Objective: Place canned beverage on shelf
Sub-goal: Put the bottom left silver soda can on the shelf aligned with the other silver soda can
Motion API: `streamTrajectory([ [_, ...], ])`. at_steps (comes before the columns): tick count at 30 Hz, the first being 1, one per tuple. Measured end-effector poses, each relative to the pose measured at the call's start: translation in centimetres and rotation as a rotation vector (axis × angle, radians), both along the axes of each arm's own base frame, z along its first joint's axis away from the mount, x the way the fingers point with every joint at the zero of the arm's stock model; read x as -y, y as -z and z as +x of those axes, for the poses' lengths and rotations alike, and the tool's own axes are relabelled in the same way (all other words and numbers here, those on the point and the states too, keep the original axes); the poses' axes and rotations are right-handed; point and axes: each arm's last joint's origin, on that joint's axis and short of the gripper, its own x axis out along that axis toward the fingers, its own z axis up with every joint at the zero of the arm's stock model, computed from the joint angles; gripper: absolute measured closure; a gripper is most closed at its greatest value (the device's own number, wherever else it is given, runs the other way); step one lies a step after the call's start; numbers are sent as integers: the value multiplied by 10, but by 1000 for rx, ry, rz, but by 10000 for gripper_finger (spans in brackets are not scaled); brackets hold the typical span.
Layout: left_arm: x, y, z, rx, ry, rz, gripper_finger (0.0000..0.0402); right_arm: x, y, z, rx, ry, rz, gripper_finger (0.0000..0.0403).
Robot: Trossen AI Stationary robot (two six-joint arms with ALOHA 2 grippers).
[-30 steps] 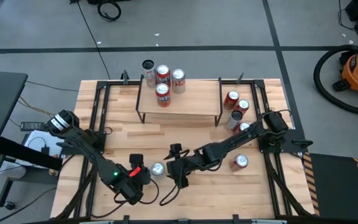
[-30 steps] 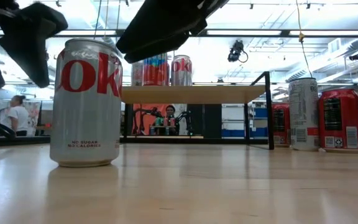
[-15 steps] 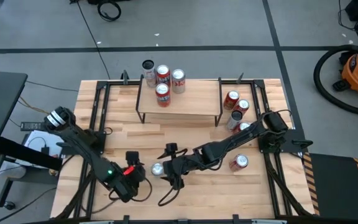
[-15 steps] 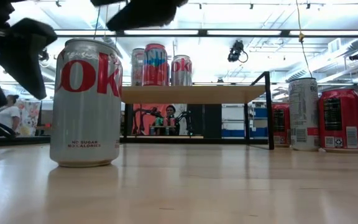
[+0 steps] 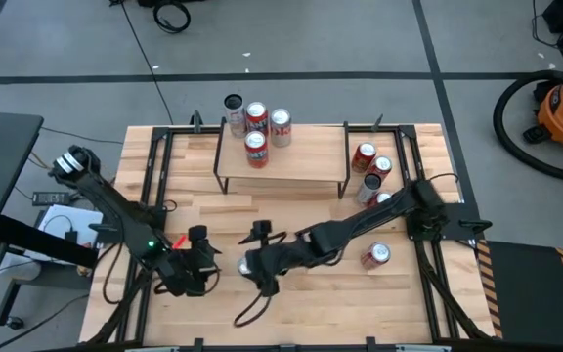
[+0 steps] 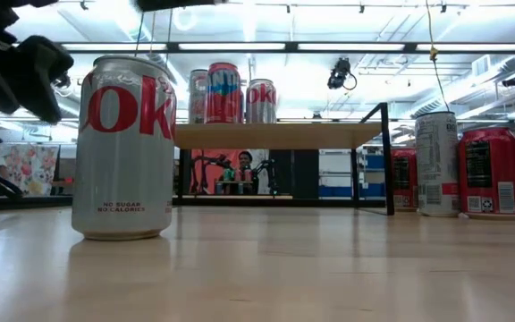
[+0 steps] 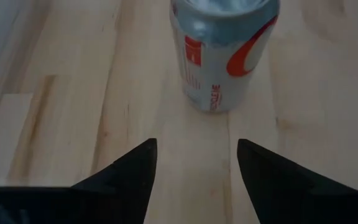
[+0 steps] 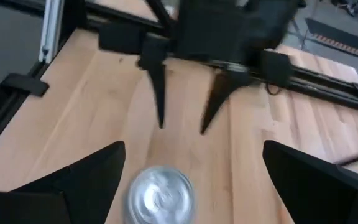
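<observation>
The right tool (image 5: 249, 264) hangs over the silver Diet Coke can (image 5: 247, 264) at the front middle of the desk (image 5: 311, 303), its two fingers spread wide to either side of the can's top and holding nothing. In the right wrist view the can's lid (image 8: 160, 196) sits between those fingers (image 8: 67, 183). Just beside the can, on its other side, the left tool (image 5: 201, 256) points at it with its fingers partly apart and empty; its wrist view shows the can (image 7: 222, 53) standing upright on the bare wood ahead of the fingertips (image 7: 143, 155), not touching them. In the low view the can (image 6: 123, 148) stands alone in the foreground. Farther back stands the shelf (image 5: 281, 156), carrying four upright cans (image 5: 256, 130) bunched at its left end. To the shelf's right, on the desk, a cluster of red and silver cans (image 5: 370, 174) waits, with one more red can (image 5: 377, 255) nearer the front beside the right arm.
</observation>
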Motion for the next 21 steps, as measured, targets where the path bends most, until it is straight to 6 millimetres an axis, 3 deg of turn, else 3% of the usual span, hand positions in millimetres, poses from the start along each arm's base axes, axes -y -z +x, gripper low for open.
streamTrajectory([
  [4,-3,-9,-4,32,13,-36,171,-9,9,16,-126,-28,-79,11],
  [9,-3,-15,-9,13,35,-102,171,-12,5,31,-163,-52,-68,11],
  [15,-4,-13,-11,1,-10,-139,170,-5,34,45,-279,-61,-61,11],
  [21,-3,-13,-11,2,-17,-149,164,2,46,45,-349,-24,-57,12],
])
